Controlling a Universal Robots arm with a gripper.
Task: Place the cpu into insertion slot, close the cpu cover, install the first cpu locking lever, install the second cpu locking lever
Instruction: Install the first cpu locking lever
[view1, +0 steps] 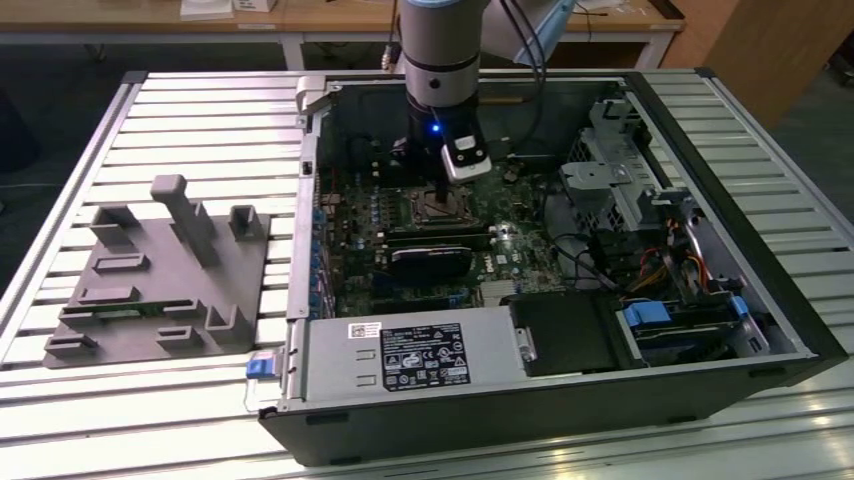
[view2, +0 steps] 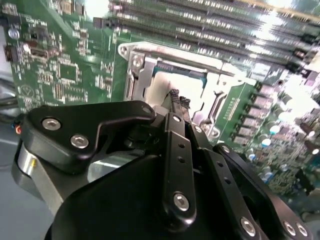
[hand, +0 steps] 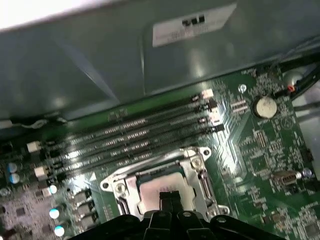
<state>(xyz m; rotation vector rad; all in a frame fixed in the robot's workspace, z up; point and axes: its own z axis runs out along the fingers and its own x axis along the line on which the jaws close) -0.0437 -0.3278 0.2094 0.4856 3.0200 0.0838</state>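
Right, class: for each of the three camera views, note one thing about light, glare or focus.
Exterior view: the ribbed table shines pale under overhead light, while the inside of the computer case is dim. Second wrist view: glare whitens the memory slots, and the gripper up close looks sharp. First wrist view: reflections streak the memory slots, and the cpu gleams pale.

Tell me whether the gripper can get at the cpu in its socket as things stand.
Probably yes. The gripper hangs right over the cpu in the insertion slot, and in both wrist views nothing lies between them; the cpu cover frames the chip but leaves its middle bare.
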